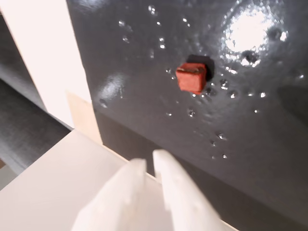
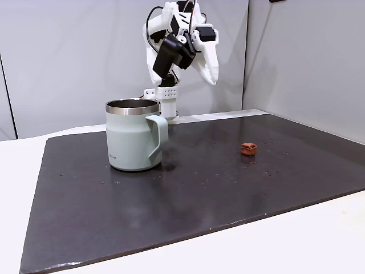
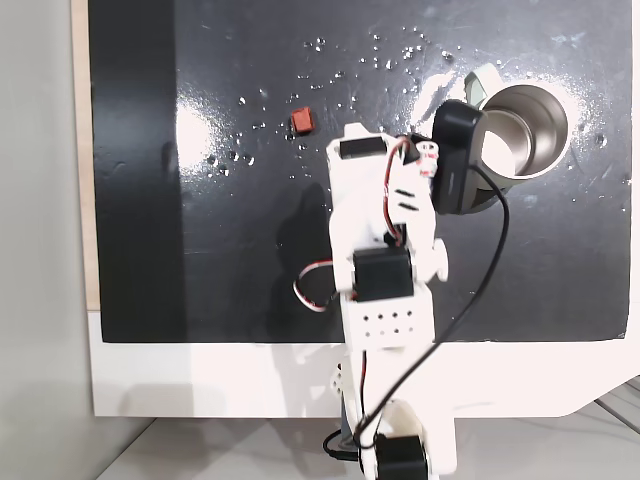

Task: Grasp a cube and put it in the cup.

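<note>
The small reddish-brown cube [image 1: 191, 78] lies on the black mat, apart from everything; it shows at the right of a fixed view [image 2: 248, 149] and at the upper left of the top-down fixed view [image 3: 300, 122]. The sage-green cup [image 2: 134, 137] stands upright with its shiny steel inside [image 3: 525, 115] showing nothing in it. My gripper [image 1: 149, 161] hangs high above the mat, a little to the side of the cube. Its white fingers [image 1: 175, 192] are nearly together, with nothing between them.
The black mat [image 2: 188, 194] covers most of the white table [image 2: 319, 240]. Grey wall panels [image 2: 302, 57] stand behind and to the right in a fixed view. My arm's base [image 3: 385, 320] sits at the mat's edge, with cables looping beside it.
</note>
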Robot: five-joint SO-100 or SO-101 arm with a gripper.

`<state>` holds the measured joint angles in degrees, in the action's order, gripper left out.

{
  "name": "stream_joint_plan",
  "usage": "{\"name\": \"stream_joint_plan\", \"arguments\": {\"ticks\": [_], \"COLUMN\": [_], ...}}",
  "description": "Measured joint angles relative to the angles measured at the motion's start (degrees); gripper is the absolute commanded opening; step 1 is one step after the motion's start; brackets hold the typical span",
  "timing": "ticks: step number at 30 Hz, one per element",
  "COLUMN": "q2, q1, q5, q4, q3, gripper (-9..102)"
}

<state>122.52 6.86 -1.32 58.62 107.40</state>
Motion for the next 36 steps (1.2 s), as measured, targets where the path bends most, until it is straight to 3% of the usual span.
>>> {"name": "stream_joint_plan", "arguments": {"ticks": [23, 36], "q2": [-41.9, -52.6], "q1": [5.7, 6.7], "q5": [0.5, 2.7], "q4": [18.8, 21.3], "q3": [-39.3, -47.9], "gripper": [0, 4]}}
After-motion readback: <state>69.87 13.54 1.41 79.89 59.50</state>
